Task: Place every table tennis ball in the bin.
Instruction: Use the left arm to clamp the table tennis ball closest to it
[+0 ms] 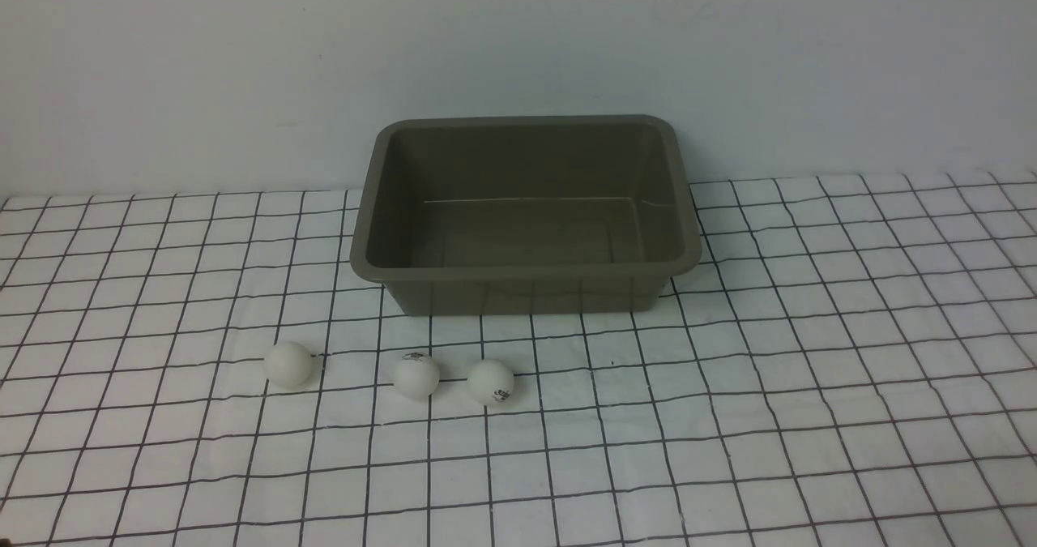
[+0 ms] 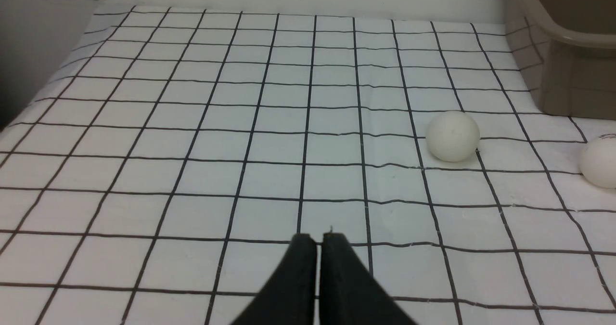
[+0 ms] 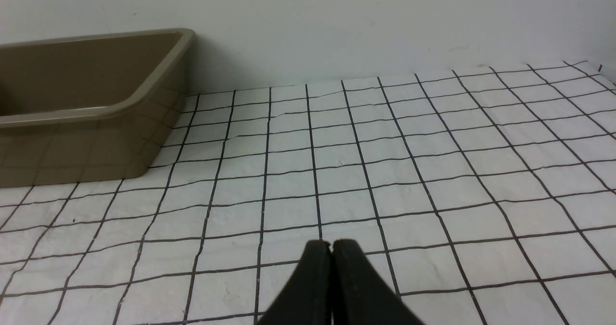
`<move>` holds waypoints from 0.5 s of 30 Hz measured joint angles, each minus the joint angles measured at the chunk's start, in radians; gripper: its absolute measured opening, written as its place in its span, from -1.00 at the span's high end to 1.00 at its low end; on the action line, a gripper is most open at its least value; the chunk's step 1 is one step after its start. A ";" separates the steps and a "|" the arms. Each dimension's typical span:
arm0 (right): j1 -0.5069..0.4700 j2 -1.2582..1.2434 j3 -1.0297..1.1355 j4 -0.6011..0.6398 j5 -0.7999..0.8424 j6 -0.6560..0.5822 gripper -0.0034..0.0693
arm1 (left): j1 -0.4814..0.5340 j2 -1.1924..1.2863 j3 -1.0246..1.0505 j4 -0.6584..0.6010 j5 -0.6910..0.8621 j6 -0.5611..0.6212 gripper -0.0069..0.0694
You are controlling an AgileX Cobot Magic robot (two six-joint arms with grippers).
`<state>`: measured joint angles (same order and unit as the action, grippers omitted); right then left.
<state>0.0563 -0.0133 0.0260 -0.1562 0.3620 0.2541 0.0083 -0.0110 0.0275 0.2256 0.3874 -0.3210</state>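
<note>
Three white table tennis balls lie in a row on the checked cloth in front of the bin: a plain left ball (image 1: 288, 363), a middle ball (image 1: 416, 374) and a right ball (image 1: 491, 382), the last two with dark logos. The olive-brown bin (image 1: 525, 271) stands behind them, with nothing showing inside it. Neither arm shows in the front view. In the left wrist view my left gripper (image 2: 317, 239) is shut and holds nothing, low over the cloth, with the plain ball (image 2: 452, 136) well ahead of it. My right gripper (image 3: 331, 244) is shut and holds nothing, the bin (image 3: 91, 110) ahead of it to one side.
A white cloth with a black grid (image 1: 729, 417) covers the table up to a pale wall (image 1: 518, 44) right behind the bin. The cloth's edge and a dark drop (image 2: 14, 74) show in the left wrist view.
</note>
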 joint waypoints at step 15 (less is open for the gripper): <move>0.000 0.000 0.000 0.000 0.000 0.000 0.95 | 0.000 0.000 0.000 -0.329 -0.094 -0.158 0.83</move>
<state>0.0563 -0.0133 0.0260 -0.1562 0.3620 0.2541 0.0083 -0.0110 0.0279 -0.1036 0.2934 -0.4791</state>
